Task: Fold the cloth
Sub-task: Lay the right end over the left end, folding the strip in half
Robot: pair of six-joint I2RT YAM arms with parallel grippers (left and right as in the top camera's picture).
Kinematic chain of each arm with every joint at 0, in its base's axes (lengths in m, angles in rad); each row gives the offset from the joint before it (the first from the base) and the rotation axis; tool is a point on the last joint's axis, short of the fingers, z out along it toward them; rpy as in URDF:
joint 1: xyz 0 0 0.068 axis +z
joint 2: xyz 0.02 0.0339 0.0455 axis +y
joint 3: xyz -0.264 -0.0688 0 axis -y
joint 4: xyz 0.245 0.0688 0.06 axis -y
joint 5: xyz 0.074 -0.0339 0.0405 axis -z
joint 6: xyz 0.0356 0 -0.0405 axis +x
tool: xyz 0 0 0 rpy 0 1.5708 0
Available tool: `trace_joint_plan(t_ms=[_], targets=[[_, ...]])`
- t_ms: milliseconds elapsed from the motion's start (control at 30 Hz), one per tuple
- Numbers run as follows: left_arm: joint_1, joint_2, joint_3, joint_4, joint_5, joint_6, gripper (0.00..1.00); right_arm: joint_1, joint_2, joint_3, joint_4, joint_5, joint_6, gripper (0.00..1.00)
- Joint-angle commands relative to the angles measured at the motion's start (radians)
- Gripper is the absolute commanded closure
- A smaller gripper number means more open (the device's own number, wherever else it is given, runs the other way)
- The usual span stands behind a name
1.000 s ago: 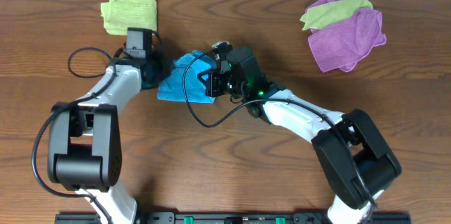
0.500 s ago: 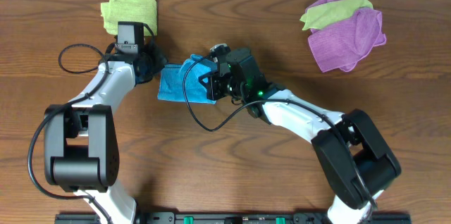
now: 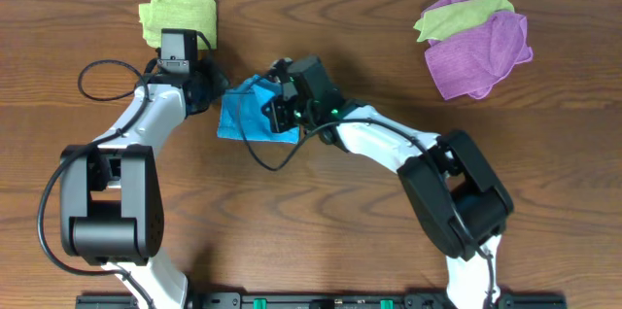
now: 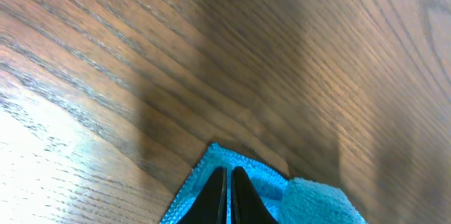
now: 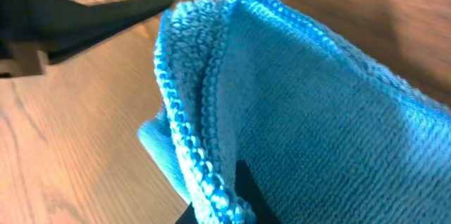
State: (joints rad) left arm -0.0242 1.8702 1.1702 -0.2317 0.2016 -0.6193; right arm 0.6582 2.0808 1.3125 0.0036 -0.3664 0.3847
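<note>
The sky-blue cloth (image 3: 245,115) lies partly folded on the wooden table between my two grippers. My left gripper (image 3: 215,96) is at its top-left corner. In the left wrist view the fingers (image 4: 227,176) are shut on nothing, above the cloth (image 4: 246,178) just short of the corner. My right gripper (image 3: 279,110) is over the cloth's right part. In the right wrist view it (image 5: 227,206) is shut on a lifted, doubled edge of the cloth (image 5: 317,111). No white tag shows.
A folded yellow-green cloth (image 3: 178,17) lies just behind the left arm. A purple cloth (image 3: 481,51) with another yellow-green cloth (image 3: 459,16) on it lies at the back right. A black cable (image 3: 97,81) loops left of the left arm.
My right gripper has moved left and a little back, carrying the cloth's right edge over the rest. My left gripper drew back up-left a second ago and is still moving.
</note>
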Motion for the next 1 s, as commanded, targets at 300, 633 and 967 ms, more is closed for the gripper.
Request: trace_joint_plan(t_ms=[300,633,967], targets=[[0.091,-0.035,0.039,-0.004,-0.018,0.022,0.94,0.048,0.022,0.054,-0.104,-0.035,-0.051,0.99],[0.093,-0.035,0.039,-0.004,-0.018,0.03,0.94,0.045,-0.05,0.066,-0.18,-0.031,-0.103,0.99],[0.093,-0.035,0.039,-0.004,-0.018,0.029,0.94,0.043,-0.151,0.066,-0.296,0.0,-0.166,0.99]])
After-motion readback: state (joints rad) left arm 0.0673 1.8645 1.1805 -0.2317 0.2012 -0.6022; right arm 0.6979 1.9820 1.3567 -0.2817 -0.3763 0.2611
